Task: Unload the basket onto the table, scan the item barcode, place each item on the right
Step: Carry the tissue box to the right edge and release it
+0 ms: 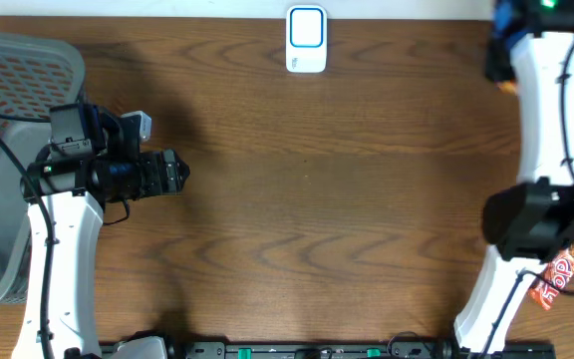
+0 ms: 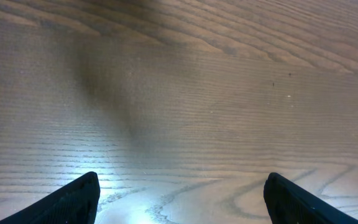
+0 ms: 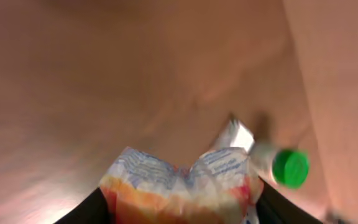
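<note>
Snack packet (image 3: 166, 180) sits between the right fingers (image 3: 89, 211), crumpled end toward the wrist camera. They flank it on both sides, but the view is blurred and I cannot tell whether they are clamped on it or only bracketing it. No barcode is visible from here.

Overhead shows the packet at the far right corner of the worktop (image 1: 307, 229), mostly under the right wrist and close to the right edge. My read is that it's being let go. A release there could drop it over the side.

The white scanner (image 1: 307, 40), which I assume is the reader, stands at the far edge, centre, well apart from the packet. It probably sits there so either arm can reach it.

Left fingers (image 2: 73, 202) are wide apart over bare wood, holding nothing. They're parked on the left beside the mesh basket (image 1: 8, 150), which I think keeps them out of the lane.

Room: the middle of the worktop is open, so the run to the scanner looks free. A green-capped bottle (image 3: 291, 168) lies well below the packet, out of its way.
</note>
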